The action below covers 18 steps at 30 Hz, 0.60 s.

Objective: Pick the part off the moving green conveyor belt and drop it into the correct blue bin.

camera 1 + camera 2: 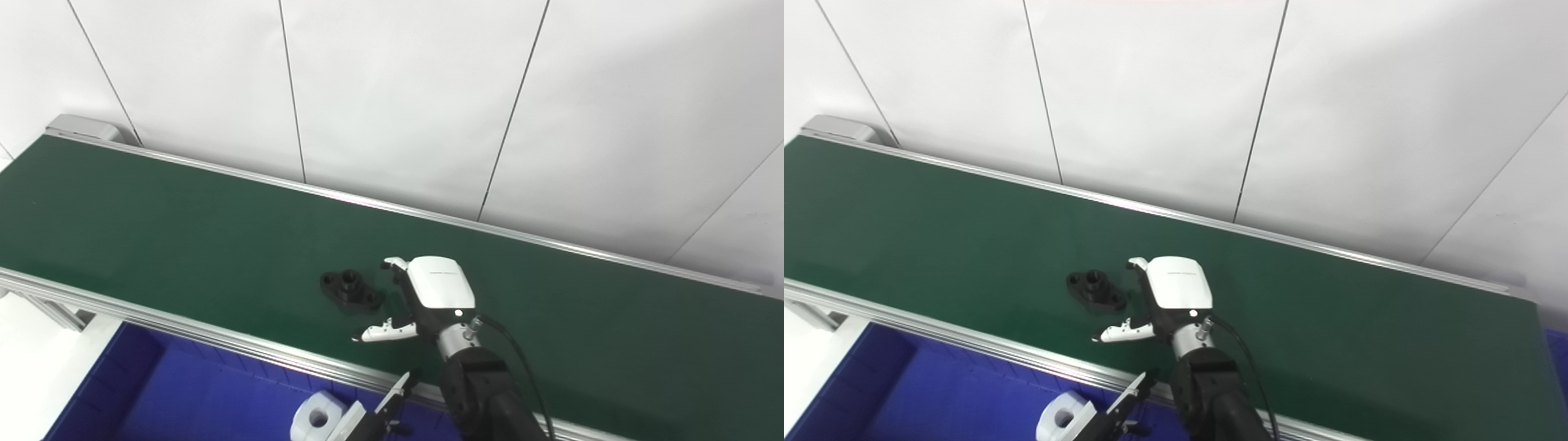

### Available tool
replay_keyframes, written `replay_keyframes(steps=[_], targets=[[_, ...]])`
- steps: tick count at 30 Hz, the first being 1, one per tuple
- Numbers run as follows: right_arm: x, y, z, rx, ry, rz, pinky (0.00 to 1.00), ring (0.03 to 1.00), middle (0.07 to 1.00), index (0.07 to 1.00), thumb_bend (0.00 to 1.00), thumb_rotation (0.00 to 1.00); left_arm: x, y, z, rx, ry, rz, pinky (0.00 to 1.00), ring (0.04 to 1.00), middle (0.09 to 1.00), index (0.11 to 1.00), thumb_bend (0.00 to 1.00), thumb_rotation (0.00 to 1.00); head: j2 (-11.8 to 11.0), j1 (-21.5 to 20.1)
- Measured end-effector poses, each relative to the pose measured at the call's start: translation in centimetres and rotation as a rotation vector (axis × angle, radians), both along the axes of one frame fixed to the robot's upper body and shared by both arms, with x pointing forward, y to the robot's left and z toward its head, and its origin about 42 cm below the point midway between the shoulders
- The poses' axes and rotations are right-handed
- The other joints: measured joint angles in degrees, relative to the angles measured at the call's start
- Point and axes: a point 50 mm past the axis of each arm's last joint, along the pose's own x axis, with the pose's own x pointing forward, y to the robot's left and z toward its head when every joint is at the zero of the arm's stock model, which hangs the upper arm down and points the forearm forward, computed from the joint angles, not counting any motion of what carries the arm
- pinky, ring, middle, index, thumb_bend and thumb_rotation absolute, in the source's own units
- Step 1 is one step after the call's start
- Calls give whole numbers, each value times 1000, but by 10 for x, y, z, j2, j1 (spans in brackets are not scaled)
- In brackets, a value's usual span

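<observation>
- White wall panels (398, 92) with thin dark seams fill the background.
- A white surface (30, 367) shows at lower left, evenly lit.

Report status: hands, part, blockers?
Right hand open, beside black part, not touching. Part flat on green belt. Left hand low over blue bin, state unclear. Nothing blocking.

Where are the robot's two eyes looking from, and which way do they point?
Left eye view: on the head, looking down and forward at the green conveyor belt and blue bin; shows the right hand and the dark arm behind it.
Right eye view: beside it, facing the same way; everything sits further left.
Both share: the black flanged part on the belt beside the open hand, and the white ring-shaped part below.
</observation>
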Motion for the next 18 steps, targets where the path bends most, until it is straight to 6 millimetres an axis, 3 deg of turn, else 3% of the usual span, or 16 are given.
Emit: replay_keyframes(steps=[4,18], targets=[[1,3,-4,-15,11,8,458,596,720,809,922,637,0,0,0,0,-2,4,778,990,1000,1000,800,792,1,6],[10,3,-8,-28,9,4,435,551,688,788,881,588,-1,-1,1,8,6,19,769,981,1000,1000,806,792,6,22]])
